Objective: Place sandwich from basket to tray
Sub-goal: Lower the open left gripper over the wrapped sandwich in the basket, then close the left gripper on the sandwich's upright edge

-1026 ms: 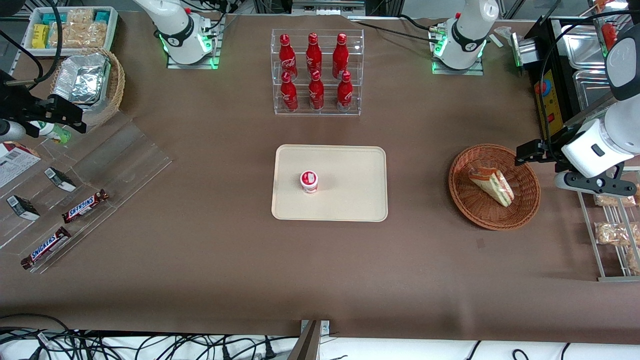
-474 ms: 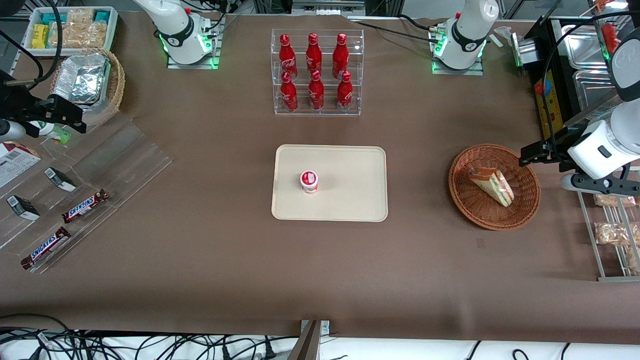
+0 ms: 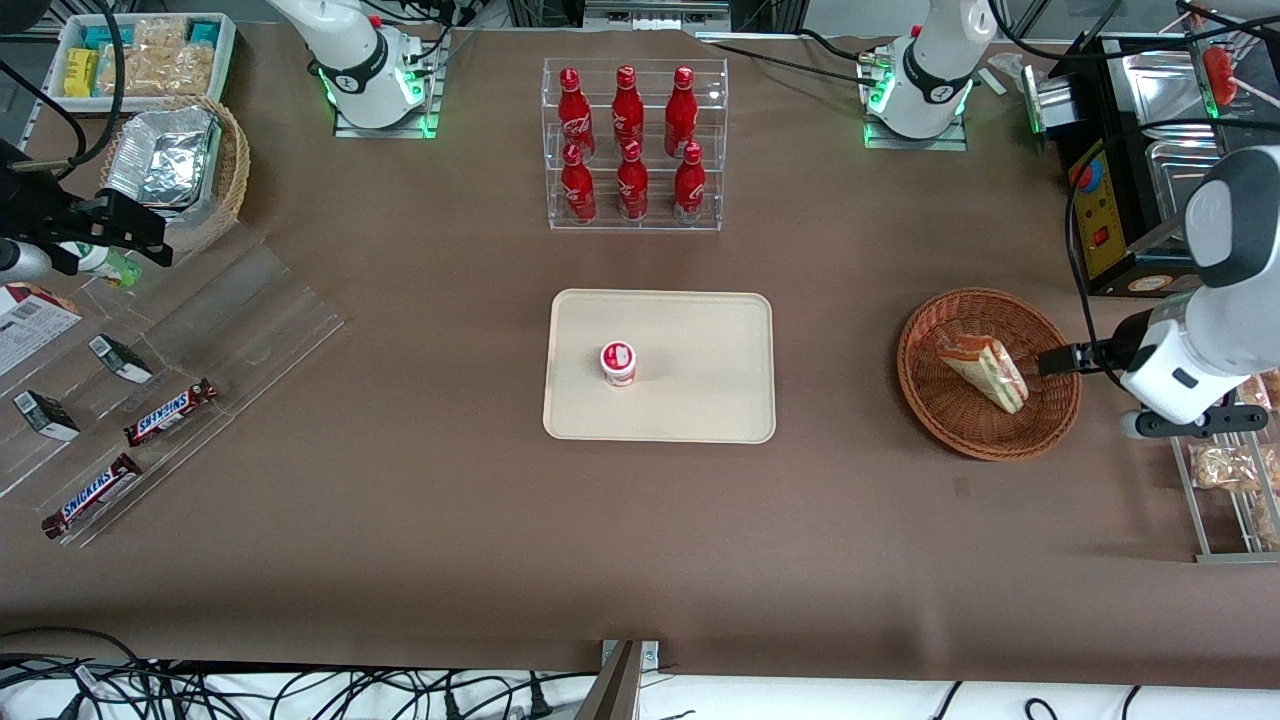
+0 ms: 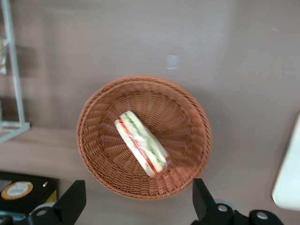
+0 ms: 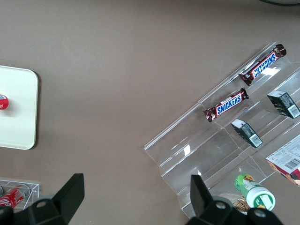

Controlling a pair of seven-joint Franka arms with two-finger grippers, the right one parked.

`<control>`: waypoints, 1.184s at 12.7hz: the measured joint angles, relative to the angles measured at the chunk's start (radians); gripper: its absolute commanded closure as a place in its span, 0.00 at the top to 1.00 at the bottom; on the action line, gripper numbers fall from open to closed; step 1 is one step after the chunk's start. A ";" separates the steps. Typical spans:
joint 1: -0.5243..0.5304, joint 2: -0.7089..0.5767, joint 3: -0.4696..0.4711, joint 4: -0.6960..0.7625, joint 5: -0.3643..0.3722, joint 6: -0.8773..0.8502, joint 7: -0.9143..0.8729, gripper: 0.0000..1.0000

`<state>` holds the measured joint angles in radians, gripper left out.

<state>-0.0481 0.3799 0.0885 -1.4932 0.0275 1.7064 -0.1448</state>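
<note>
The wedge sandwich (image 3: 985, 371) of pale bread with green and red filling lies in the round reddish-brown wicker basket (image 3: 940, 410). In the wrist view the sandwich (image 4: 141, 149) rests across the middle of the basket (image 4: 187, 117). My gripper (image 3: 1058, 361) hangs above the basket's rim at the working arm's end, open, with nothing between its black fingers (image 4: 71, 202). The cream-beige tray (image 3: 700, 400) lies at mid-table, toward the parked arm from the basket, and its corner (image 4: 288, 183) shows in the wrist view.
A small red-and-white cup (image 3: 618, 362) stands on the tray. A clear rack of red bottles (image 3: 632, 145) stands farther from the camera than the tray. A wire rack of snack packets (image 3: 1225, 470) and a black box (image 3: 1110, 220) flank the basket at the working arm's end.
My gripper has come nearer the front camera, from beside the basket's farther rim to level with the sandwich. The sandwich and basket have not moved.
</note>
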 measured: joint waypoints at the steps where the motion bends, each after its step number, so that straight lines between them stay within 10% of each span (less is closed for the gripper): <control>1: 0.003 0.015 0.000 0.000 0.004 0.003 -0.052 1.00; 15: 0.006 -0.088 -0.010 -0.491 0.015 0.489 -0.697 1.00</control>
<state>-0.0420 0.2917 0.0786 -1.9840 0.0428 2.1951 -0.8421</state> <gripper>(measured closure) 0.000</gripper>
